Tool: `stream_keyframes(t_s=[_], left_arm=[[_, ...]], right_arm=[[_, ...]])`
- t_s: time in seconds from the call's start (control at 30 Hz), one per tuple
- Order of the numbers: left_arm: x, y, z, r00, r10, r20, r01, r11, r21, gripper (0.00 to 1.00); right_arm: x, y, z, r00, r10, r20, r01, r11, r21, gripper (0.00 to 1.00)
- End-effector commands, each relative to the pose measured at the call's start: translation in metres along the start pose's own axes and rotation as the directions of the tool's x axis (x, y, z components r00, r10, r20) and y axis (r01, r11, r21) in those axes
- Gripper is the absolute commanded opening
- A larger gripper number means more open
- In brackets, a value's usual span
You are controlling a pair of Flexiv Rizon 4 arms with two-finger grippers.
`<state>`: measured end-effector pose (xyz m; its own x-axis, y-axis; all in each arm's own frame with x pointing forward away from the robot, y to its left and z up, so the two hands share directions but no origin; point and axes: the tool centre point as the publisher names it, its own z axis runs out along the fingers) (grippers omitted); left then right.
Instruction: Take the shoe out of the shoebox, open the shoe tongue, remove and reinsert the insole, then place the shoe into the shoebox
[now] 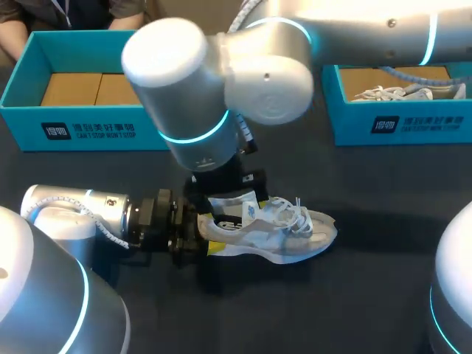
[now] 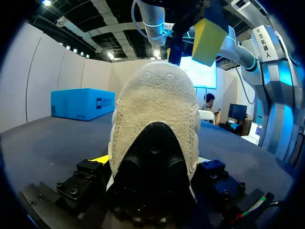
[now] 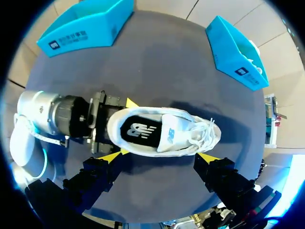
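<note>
Shoe (image 1: 273,228) is standing sole-down on the bench (image 1: 383,295), outside the shoebox (image 1: 88,131). Left hand (image 1: 200,237) is pinching the heel; the toe is pointing straight away from that hand, long axis continuing the hand's own line. Right hand (image 3: 157,156) is hovering directly above, fingers spread, touching nothing. Judgement: tongue-opening is coming up, with the insole (image 3: 138,130) sitting inside. The next move is calling for the right hand to descend and pinch the tongue.
</note>
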<state>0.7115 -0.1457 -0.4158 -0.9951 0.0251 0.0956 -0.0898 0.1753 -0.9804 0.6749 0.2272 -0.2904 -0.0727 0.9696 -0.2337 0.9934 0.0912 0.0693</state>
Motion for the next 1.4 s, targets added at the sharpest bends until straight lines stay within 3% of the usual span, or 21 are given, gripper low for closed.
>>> stream_keyframes(t_s=[0.03,0.83,1.4], left_arm=[[0.001,-0.001,0.000,1.000,0.000,0.006,0.000,1.000,-0.001,0.00],[0.001,-0.001,0.000,1.000,0.000,0.006,0.000,1.000,-0.001,0.00],[0.001,-0.001,0.000,1.000,0.000,0.006,0.000,1.000,-0.001,0.00]], right_arm=[[0.006,-0.003,0.008,0.669,0.719,0.189,-0.718,0.690,-0.086,1.00],[-0.024,0.012,0.050,0.578,0.801,0.155,-0.795,0.596,-0.113,1.00],[-0.049,0.013,0.067,0.478,0.865,0.155,-0.853,0.499,-0.154,1.00]])
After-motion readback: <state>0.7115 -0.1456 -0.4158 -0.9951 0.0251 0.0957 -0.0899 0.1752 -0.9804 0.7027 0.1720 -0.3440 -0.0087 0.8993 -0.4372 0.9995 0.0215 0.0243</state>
